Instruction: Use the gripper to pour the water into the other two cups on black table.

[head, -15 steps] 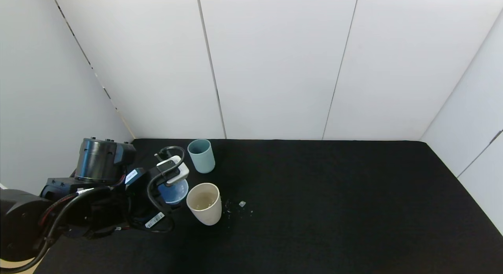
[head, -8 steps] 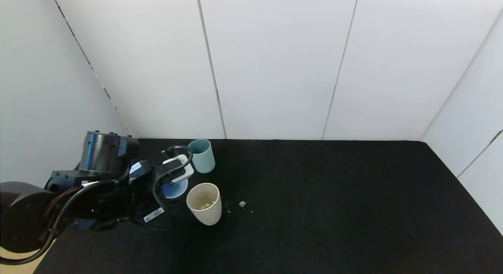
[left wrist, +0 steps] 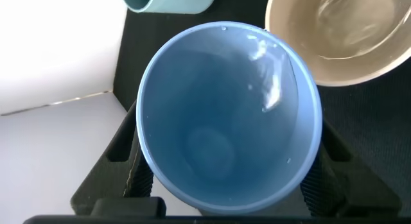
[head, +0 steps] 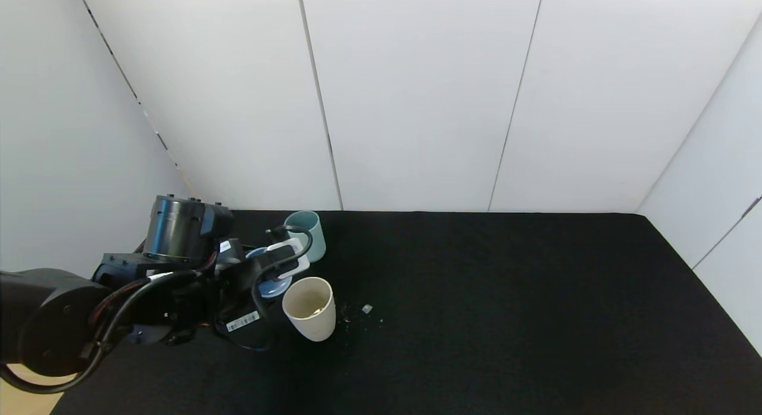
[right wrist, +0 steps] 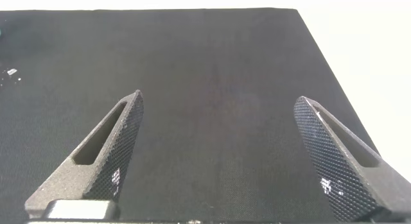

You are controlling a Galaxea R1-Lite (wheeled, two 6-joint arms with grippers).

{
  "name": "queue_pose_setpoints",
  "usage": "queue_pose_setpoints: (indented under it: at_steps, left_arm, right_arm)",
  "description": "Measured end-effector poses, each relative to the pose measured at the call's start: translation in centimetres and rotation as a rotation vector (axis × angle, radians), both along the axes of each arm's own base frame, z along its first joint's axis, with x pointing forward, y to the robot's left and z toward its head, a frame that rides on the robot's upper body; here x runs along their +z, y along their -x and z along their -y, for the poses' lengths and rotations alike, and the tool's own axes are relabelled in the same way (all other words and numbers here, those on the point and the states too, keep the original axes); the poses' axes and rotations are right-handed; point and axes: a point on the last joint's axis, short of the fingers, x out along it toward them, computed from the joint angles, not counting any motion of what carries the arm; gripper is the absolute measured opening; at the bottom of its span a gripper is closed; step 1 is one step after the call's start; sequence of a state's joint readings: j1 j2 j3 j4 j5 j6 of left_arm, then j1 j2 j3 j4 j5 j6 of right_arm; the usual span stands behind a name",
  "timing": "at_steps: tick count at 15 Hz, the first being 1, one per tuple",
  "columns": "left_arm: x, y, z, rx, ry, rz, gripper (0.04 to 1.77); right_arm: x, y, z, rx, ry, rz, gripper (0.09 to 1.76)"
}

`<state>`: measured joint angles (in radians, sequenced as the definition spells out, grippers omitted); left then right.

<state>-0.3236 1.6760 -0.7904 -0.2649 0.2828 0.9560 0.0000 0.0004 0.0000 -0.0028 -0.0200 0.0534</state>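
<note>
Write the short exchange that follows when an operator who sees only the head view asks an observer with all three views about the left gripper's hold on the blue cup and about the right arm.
Operator: The arm hides the grasp. Does the left gripper have the blue cup?
Observer: Yes. In the left wrist view the left gripper has a black finger pressed on each side of the blue cup.
Operator: Is anything left inside it?
Observer: Its inner wall shows wet glints and the bottom is visible; I cannot tell how much water remains.
Operator: I cannot see the right arm at all.
Observer: The right gripper is open, above a bare part of the black table, holding nothing.
</note>
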Motion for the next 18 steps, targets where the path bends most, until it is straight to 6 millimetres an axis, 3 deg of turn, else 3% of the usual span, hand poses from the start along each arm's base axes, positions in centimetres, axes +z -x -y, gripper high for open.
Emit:
queue_pose_setpoints:
  at_steps: [18]
  left_arm:
    - [0.7, -1.1, 0.6, -0.084, -0.233, 0.031, 1.25]
  right_arm:
    - [0.0, 0.0, 0.0, 0.000, 0.000, 0.000, 1.71]
